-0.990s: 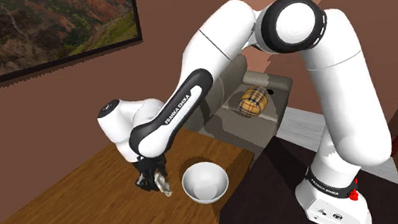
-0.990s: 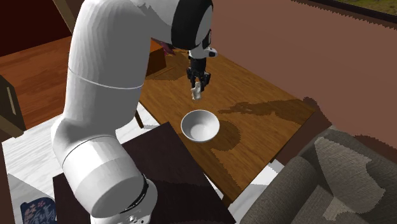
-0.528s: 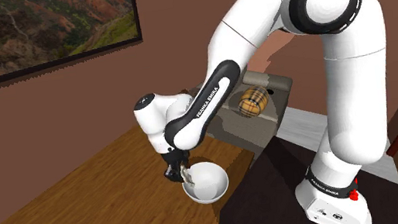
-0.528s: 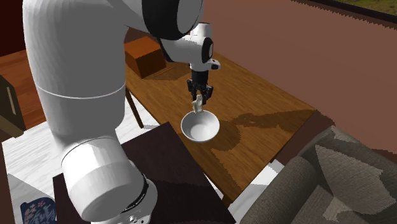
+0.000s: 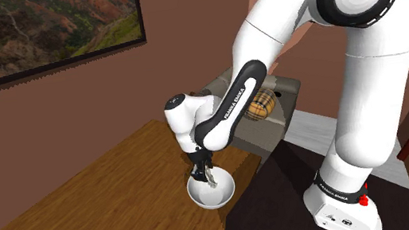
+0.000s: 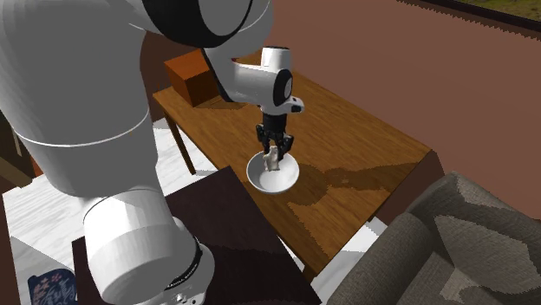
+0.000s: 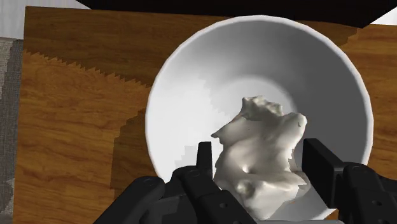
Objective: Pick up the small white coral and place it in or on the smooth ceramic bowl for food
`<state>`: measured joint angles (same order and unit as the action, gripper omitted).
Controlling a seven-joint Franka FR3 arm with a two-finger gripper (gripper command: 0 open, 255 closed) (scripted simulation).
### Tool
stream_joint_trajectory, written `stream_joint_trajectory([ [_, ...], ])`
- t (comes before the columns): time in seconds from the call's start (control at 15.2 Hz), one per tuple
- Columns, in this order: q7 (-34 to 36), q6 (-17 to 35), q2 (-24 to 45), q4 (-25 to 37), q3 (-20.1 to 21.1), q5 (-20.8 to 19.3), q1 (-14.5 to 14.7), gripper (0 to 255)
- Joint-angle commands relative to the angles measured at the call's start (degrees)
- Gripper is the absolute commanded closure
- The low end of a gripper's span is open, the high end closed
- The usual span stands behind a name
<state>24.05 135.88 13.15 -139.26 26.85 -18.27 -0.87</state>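
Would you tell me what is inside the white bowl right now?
The lumpy white coral piece is within the smooth white bowl, held between the fingers of the black pincer. The visible inner wall is bare; the coral covers the bowl floor beneath it, so contact there is unseen.

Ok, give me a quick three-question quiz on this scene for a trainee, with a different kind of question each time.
1. True or false: the white coral lies flat on the wooden table, well away from the white bowl.
2. Multiple choice: the claw is A) right above the bowl, B) over bare tabletop, C) beyond the table's edge.
3. Fill in: in the shoulder view, a framed landscape ___ hangs on the brown wall.

Key: 1 false, the coral is at the claw, over the bowl's hollow; 2 A; 3 picture.
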Motion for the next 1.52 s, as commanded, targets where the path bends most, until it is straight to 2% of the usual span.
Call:
stream_joint_trajectory([
  [0.0, 1.0, 1.2, 1.5, 0.0, -0.5, -1.3, 0.3, 255],
  [0.59, 6.0, 6.3, 9.1, 1.3, -4.0, -7.8, 2.5, 255],
  [1.06, 6.0, 6.3, 9.1, 1.3, -4.1, -7.8, 2.5, 255],
  [1.12, 6.0, 6.3, 9.1, 1.3, -4.1, -7.8, 2.5, 0],
  [1.45, 6.0, 6.3, 9.1, 1.3, -4.1, -7.8, 2.5, 0],
])
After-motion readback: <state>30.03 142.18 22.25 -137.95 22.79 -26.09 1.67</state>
